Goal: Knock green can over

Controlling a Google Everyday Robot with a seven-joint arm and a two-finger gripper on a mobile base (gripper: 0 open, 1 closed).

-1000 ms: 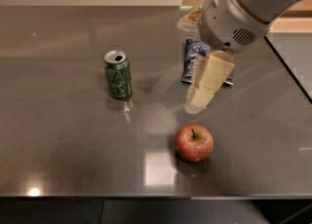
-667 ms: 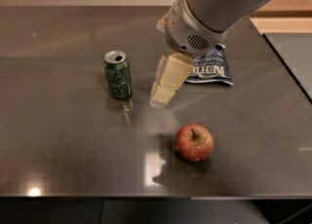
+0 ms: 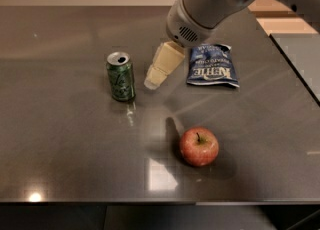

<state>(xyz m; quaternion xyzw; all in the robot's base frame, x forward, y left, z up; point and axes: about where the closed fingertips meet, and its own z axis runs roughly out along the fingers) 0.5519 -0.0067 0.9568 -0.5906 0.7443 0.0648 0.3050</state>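
One gripper (image 3: 152, 80), open and empty, we are watching it sliding left off the chip bag (image 3: 212, 66), nearing the upright green can (image 3: 121, 76)

The chip bag (image 3: 212, 65) bears white lettering that seems to read "KETTLE"; its smaller print is illegible. The pale lettering on the can (image 3: 121, 76) cannot be read. The gripper (image 3: 153, 79) hangs between can and bag.
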